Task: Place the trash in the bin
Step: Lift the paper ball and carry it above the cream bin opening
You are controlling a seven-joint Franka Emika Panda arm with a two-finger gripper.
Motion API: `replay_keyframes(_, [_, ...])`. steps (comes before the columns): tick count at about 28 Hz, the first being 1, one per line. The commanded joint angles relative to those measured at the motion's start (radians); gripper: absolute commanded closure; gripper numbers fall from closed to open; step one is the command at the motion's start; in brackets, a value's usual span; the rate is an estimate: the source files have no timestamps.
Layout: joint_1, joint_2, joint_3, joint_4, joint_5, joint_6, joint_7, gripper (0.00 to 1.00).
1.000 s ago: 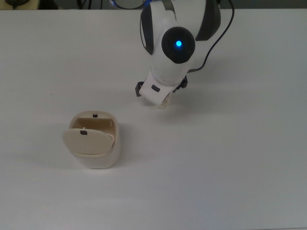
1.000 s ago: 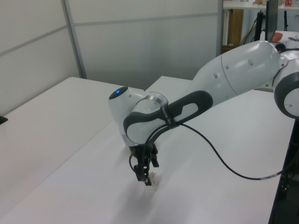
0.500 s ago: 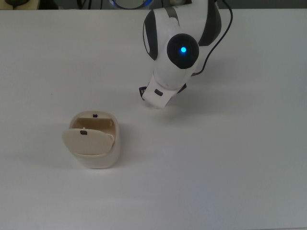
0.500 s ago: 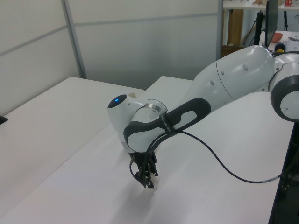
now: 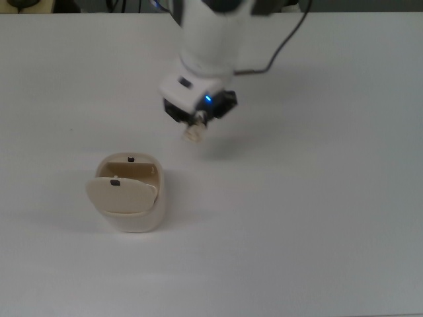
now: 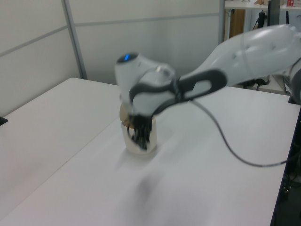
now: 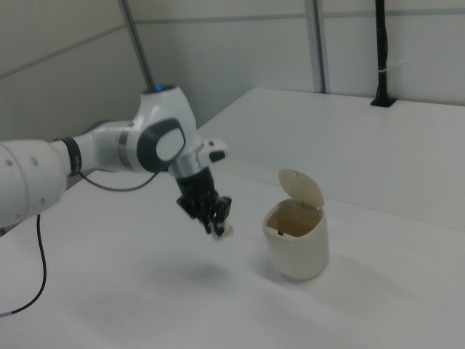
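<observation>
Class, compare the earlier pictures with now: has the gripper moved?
Yes. In the top view the gripper, holding the trash, has shifted left, toward the bin.

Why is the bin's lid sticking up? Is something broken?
Nothing looks broken. The bin stands upright with its flap lid tipped open, ready. The gripper holds the trash in the air beside it, above the table.

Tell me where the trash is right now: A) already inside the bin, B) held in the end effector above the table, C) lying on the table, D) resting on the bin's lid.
B: the trash sits pinched in the end effector, off the table and short of the bin.
</observation>
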Motion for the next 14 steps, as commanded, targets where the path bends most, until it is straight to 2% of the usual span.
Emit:
replay_keyframes(1, [-0.040, -0.108, -0.044, -0.011, 0.000, -0.018, -0.003, 0.76])
replay_keyframes(7, [-0.080, -0.094, -0.058, 0.047, 0.005, 0.019, 0.007, 0.75])
replay_keyframes(14, [-0.101, -0.035, -0.058, 0.051, 0.005, 0.241, 0.013, 0.73])
